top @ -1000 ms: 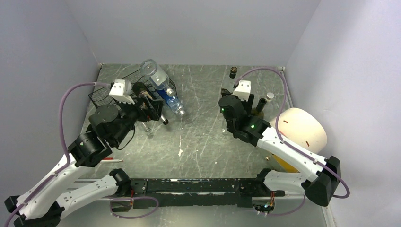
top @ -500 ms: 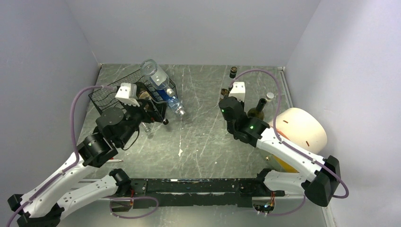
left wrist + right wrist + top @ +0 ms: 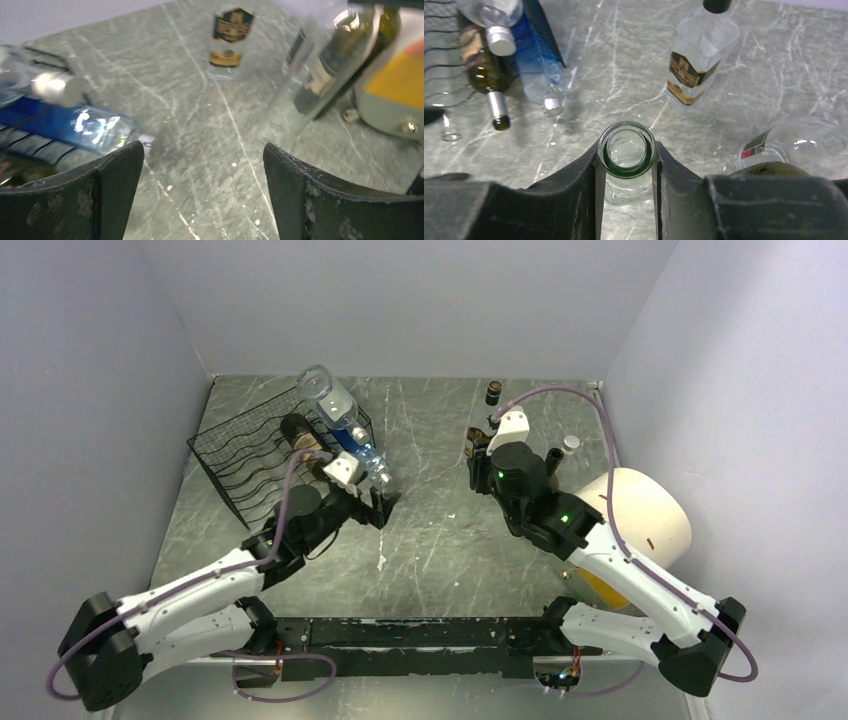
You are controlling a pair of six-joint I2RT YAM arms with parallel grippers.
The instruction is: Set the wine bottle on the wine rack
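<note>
The wine bottle (image 3: 626,150), clear glass with a green-tinted open mouth, stands upright right of centre. My right gripper (image 3: 626,165) is shut on its neck, one finger on each side. From the top view the right gripper (image 3: 479,462) hides most of it. The black wire wine rack (image 3: 240,455) sits at the back left with a dark bottle (image 3: 297,430) and a clear-and-blue bottle (image 3: 340,420) lying in it. My left gripper (image 3: 378,508) hovers over the table just right of the rack. In its wrist view the left gripper (image 3: 202,160) is open with nothing between the fingers.
A square clear bottle with a black-and-gold label (image 3: 699,55) stands behind the held one. A dark green bottle (image 3: 548,465) and a white-capped bottle (image 3: 570,443) stand to its right. A large white rounded container (image 3: 640,510) fills the right side. The square dark-capped bottle (image 3: 492,392) stands at the back.
My left arm has swung away from the rack toward the table's middle. My right gripper has closed on the wine bottle's neck.
</note>
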